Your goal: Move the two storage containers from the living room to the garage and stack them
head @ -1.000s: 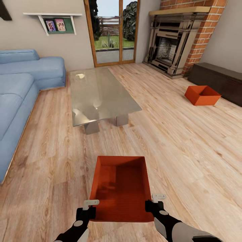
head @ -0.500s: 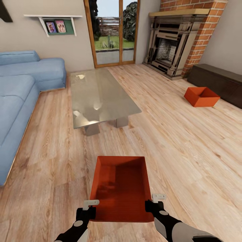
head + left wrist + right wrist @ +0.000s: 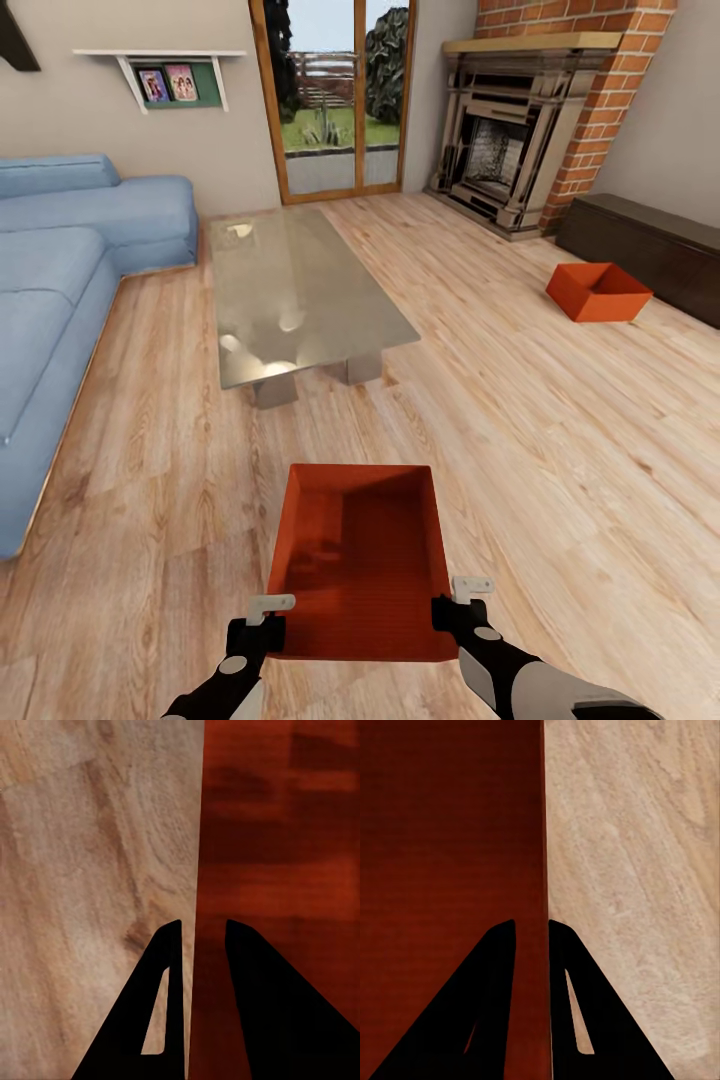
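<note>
I hold one orange-red storage container (image 3: 360, 560) above the light wood-plank floor of the living room, low in the head view. My left gripper (image 3: 268, 612) is shut on its left wall (image 3: 201, 870), one finger inside and one outside. On the opposite wall (image 3: 544, 832) my right gripper (image 3: 455, 600) is shut the same way. The second storage container (image 3: 597, 291) sits open-topped on the planks at the right, near a dark low cabinet.
A glass coffee table (image 3: 295, 290) stands ahead of me. The blue corner sofa (image 3: 60, 290) runs along the left. A brick fireplace (image 3: 530, 130) is at the back right beside a glazed wooden door (image 3: 330, 95). The dark cabinet (image 3: 650, 250) lines the right wall.
The whole view has shifted slightly, so the camera moved: the table, sofa and far container have slid a little. The held container and both grippers keep their place in the picture.
</note>
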You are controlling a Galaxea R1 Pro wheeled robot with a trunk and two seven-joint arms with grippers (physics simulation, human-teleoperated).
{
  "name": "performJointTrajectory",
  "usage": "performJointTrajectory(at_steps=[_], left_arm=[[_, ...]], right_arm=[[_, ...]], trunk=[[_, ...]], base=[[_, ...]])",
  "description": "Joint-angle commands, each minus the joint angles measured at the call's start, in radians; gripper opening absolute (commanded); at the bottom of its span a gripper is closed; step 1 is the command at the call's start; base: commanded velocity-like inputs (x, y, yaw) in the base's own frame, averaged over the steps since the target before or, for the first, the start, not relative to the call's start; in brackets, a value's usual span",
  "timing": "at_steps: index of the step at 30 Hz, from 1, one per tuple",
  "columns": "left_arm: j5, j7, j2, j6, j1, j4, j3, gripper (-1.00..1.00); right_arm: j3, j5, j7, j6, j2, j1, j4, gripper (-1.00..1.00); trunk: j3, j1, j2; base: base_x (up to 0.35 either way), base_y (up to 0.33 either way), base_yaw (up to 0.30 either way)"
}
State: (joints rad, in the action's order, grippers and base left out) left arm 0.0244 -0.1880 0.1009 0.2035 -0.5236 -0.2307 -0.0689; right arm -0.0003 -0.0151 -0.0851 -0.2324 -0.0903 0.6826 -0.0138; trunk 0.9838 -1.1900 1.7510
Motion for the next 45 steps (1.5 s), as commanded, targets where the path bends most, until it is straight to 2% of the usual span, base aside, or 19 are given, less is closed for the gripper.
performJointTrajectory(at_steps=[1, 45], left_arm=[[-0.001, -0.021, 0.000, 0.005, -0.001, -0.001, 0.017, -1.00], [-0.001, -0.021, 0.000, 0.005, -0.001, -0.001, 0.017, -1.00]], right_arm=[[-0.017, -0.008, -0.003, -0.003, 0.000, 0.000, 0.003, -1.00], [-0.016, -0.007, -0.001, -0.004, 0.000, 0.000, 0.003, -1.00]], trunk=[[-0.003, 0.004, -0.007], [-0.141, 0.173, -0.315]], base=[[0.000, 0.000, 0.000], [0.000, 0.000, 0.000]])
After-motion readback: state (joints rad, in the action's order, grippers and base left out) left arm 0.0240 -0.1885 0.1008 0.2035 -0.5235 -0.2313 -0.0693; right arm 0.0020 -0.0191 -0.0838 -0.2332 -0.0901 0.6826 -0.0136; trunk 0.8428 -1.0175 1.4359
